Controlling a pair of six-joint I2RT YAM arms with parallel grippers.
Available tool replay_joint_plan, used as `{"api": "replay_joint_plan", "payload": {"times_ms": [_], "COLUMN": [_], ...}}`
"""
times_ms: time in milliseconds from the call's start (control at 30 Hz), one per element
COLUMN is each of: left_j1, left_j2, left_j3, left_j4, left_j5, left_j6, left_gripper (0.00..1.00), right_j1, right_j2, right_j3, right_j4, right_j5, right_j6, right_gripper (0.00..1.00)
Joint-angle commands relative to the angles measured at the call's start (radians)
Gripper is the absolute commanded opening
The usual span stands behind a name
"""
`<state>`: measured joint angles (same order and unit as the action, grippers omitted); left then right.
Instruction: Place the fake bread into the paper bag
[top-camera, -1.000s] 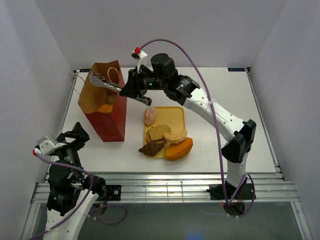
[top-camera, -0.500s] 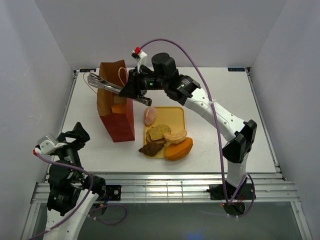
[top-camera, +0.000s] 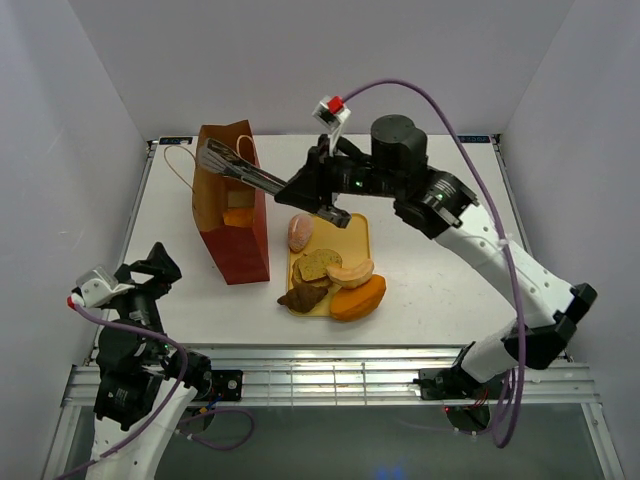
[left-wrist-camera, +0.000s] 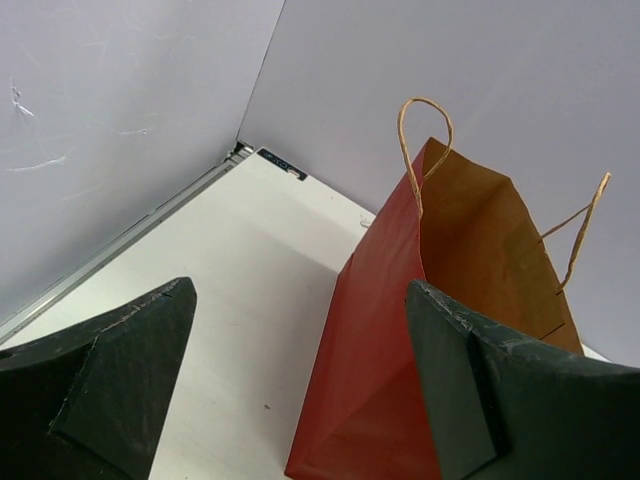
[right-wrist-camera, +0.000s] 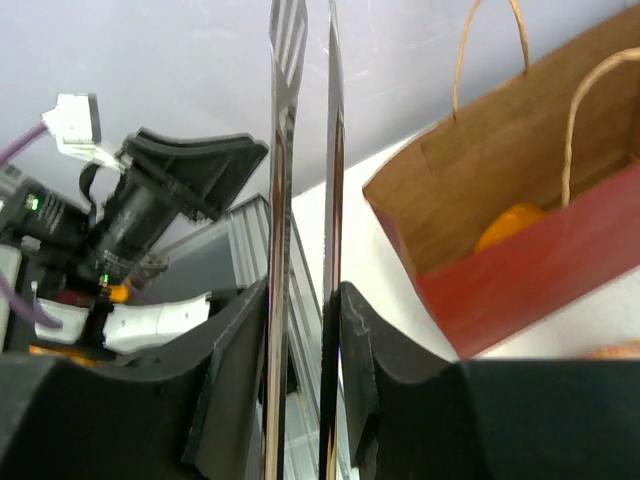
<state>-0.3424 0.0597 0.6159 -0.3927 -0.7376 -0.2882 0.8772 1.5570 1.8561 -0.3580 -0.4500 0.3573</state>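
The reddish-brown paper bag (top-camera: 245, 245) stands open left of the yellow tray (top-camera: 357, 226), with a golden bun (top-camera: 237, 217) inside. My right gripper (top-camera: 305, 186) is shut on the silver tongs (top-camera: 240, 170), whose empty tips hover over the bag's mouth. On the tray lie a pink roll (top-camera: 300, 232), a speckled slice (top-camera: 318, 265), a tan roll (top-camera: 350, 272), a brown croissant (top-camera: 303, 296) and an orange loaf (top-camera: 358, 298). The right wrist view shows the tongs (right-wrist-camera: 300, 150), bag (right-wrist-camera: 520, 170) and bun (right-wrist-camera: 510, 225). My left gripper (top-camera: 150, 265) is open and empty, facing the bag (left-wrist-camera: 380, 330).
White walls enclose the table on three sides. The bag's cord handles (top-camera: 180, 160) stick out toward the back left. The left arm's body (right-wrist-camera: 130, 220) shows behind the tongs in the right wrist view.
The bag shifted right and stood up straighter early on. The right arm has since pulled back to the right, drawing the tongs' tips from past the bag's far-left edge to over its mouth.
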Motion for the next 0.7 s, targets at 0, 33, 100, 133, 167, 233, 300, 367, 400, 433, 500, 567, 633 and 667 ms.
{"api": "replay_joint_plan", "payload": {"times_ms": [0,33,100,133,167,233,300,367,400,433,500,567,633,667], "left_j1": [-0.003,-0.003,-0.003,-0.004,-0.003,-0.003,-0.003,-0.003,-0.003,-0.003,-0.003,-0.003,-0.003,-0.003], "left_j2": [0.046,0.051,0.058,0.061,0.061,0.065,0.065,0.065,0.066,0.068,0.069,0.071,0.069,0.069], "left_j3": [-0.002,-0.002,-0.001,-0.002,-0.002,-0.004,-0.005,-0.007,-0.007,-0.007,-0.007,-0.007,-0.007,-0.007], "left_j4": [0.002,0.002,0.000,0.003,0.002,0.006,0.006,0.008,0.011,0.009,0.009,0.011,0.009,0.009], "left_j5": [0.033,0.038,0.049,0.050,0.053,0.058,0.061,0.063,0.066,0.069,0.070,0.072,0.073,0.076], "left_j6": [0.018,0.018,0.023,0.023,0.024,0.027,0.029,0.032,0.032,0.034,0.035,0.035,0.035,0.035], "left_gripper": [0.96,0.96,0.96,0.96,0.96,0.96,0.97,0.97,0.97,0.98,0.98,0.98,0.98,0.98], "right_j1": [-0.003,-0.003,-0.003,-0.003,-0.003,-0.003,-0.004,-0.006,-0.007,-0.007,-0.009,-0.009,-0.009,-0.009], "right_j2": [-0.155,-0.184,-0.261,-0.288,-0.340,-0.392,-0.466,-0.532,-0.549,-0.564,-0.594,-0.612,-0.618,-0.620], "right_j3": [-0.133,-0.170,-0.274,-0.314,-0.351,-0.467,-0.541,-0.638,-0.662,-0.701,-0.725,-0.756,-0.776,-0.790], "right_j4": [0.011,0.010,-0.007,-0.013,-0.024,-0.035,-0.051,-0.061,-0.071,-0.082,-0.116,-0.134,-0.160,-0.170], "right_j5": [0.071,0.103,0.146,0.193,0.220,0.288,0.335,0.393,0.405,0.428,0.442,0.445,0.445,0.445], "right_j6": [-0.052,-0.066,-0.081,-0.087,-0.098,-0.104,-0.112,-0.115,-0.122,-0.124,-0.132,-0.139,-0.150,-0.158], "right_gripper": [0.40,0.40,0.41,0.41,0.42,0.43,0.44,0.44,0.45,0.45,0.45,0.46,0.46,0.46]}}
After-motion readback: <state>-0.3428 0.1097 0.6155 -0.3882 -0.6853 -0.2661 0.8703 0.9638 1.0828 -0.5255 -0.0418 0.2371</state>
